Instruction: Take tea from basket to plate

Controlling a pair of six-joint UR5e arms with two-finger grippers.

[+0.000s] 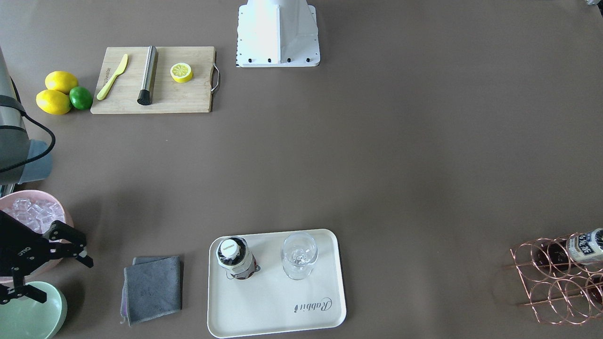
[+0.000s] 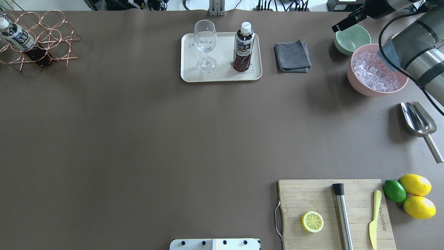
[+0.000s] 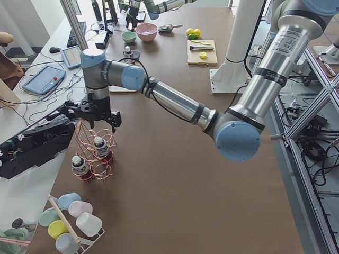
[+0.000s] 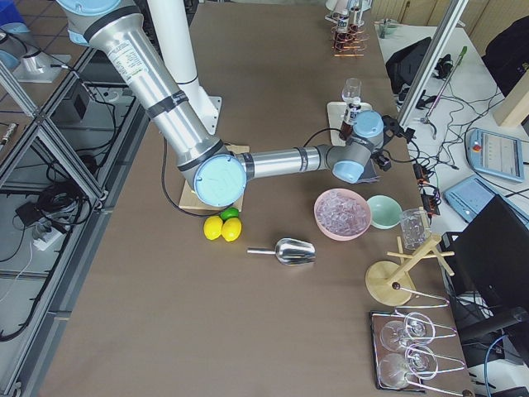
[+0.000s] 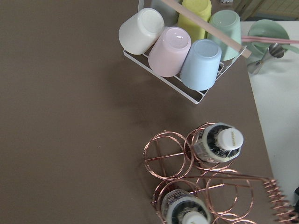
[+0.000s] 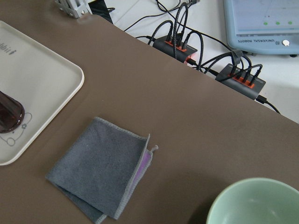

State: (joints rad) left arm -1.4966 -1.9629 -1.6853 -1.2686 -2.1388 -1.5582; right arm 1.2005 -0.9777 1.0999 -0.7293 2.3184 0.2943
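One tea bottle (image 1: 235,258) stands upright on the cream plate (image 1: 278,306), next to a wine glass (image 1: 298,254). The copper wire basket (image 3: 95,153) stands at the table's far corner on my left. It holds two more tea bottles (image 5: 217,142) (image 5: 187,210). My left gripper (image 3: 90,119) hovers just above the basket's handle, holding nothing that I can see. It shows only in the exterior left view, and it is open. My right gripper (image 1: 66,279) is open and empty, above the pale green bowl (image 1: 28,315) and away from the plate.
A folded grey cloth (image 1: 153,288) lies between the plate and the green bowl. A pink bowl of ice cubes (image 2: 376,73) and a metal scoop (image 2: 418,123) are at my right. A cutting board (image 2: 334,211), lemons and a lime lie nearer me. A rack of cups (image 5: 180,46) stands beside the basket.
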